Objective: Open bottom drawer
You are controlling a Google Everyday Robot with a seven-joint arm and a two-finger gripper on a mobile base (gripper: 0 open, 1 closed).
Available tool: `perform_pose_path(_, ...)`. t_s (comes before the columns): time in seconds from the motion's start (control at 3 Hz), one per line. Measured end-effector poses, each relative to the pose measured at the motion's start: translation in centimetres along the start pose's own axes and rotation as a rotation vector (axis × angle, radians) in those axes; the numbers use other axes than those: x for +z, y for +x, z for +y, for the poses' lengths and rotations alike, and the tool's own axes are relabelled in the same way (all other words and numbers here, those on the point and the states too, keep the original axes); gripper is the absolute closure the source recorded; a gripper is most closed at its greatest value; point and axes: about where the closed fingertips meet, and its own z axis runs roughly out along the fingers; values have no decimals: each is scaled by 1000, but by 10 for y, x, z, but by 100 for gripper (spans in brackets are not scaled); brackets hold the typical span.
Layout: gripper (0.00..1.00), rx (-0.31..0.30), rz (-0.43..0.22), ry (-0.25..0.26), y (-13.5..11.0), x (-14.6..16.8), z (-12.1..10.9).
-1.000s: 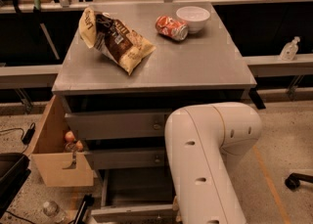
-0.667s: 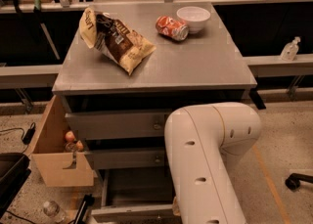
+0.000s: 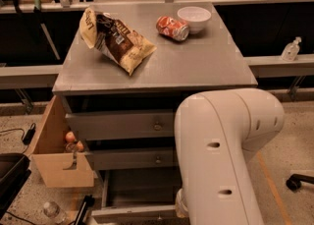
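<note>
Drawer travel runs straight out from under the table [image 3: 206, 67], toward the camera. The bottom drawer [image 3: 140, 192] is the lowest of three, partly out with its tray showing. The hand [image 3: 180, 204] sits low at the front panel's right part, mostly hidden by the white arm [image 3: 221, 150]. I cannot tell whether it is gripping anything.
</note>
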Motion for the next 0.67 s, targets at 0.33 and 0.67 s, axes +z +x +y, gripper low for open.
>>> perform_pose_path(0.33, 100, -28, 74, 43, 1, -22, -5)
perform_pose_path(0.67, 100, -69, 130, 118, 14, -29, -22)
